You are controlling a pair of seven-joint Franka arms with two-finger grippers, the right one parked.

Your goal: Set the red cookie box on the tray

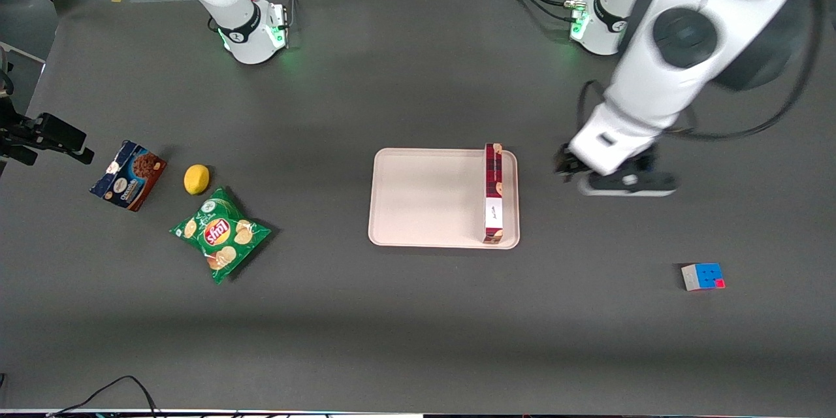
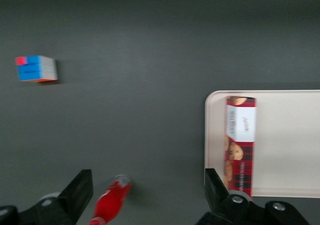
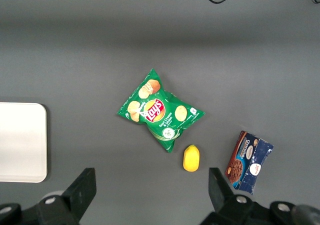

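Hand (image 2: 145, 205) hangs wide open and empty beside the tray (image 1: 418, 199); box (image 1: 494, 192) sits inside along its edge, so looks delivered.

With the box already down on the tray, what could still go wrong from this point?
The red cookie box stands on its narrow long side right along the tray rim nearest the working arm, so a nudge might tip it flat or over the rim. The open hand hangs just off that edge, above a small red bottle on the table; swinging low could knock the bottle or clip the box.
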